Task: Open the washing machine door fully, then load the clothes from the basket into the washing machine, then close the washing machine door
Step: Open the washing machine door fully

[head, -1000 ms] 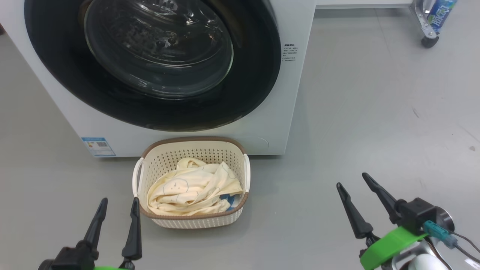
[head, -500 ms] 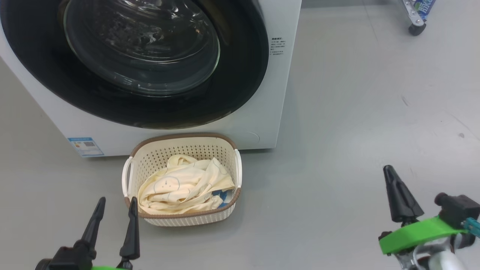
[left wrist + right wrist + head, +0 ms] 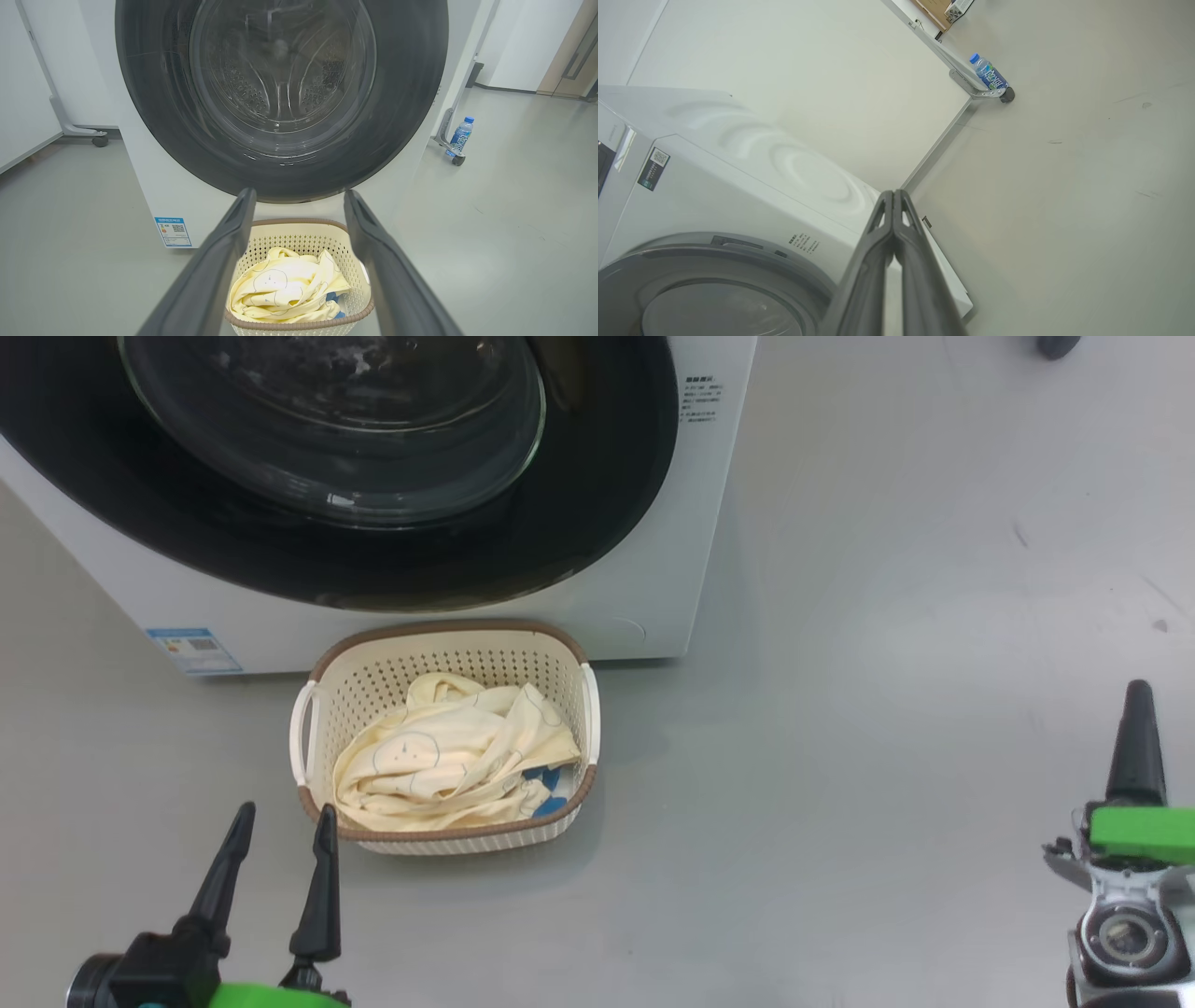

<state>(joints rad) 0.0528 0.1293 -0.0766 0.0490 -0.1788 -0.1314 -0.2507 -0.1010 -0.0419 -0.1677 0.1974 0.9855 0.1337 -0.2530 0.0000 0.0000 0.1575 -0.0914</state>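
The washing machine door sits closed on the white washing machine, which stands on a smooth grey floor. The basket just before it holds the clothes. The left tool hovers spread near the basket; the right tool is pressed together, well apart. A bottle rests by a white partition

Pale-yellow clothes lie in the basket before the washing machine, its door shut.
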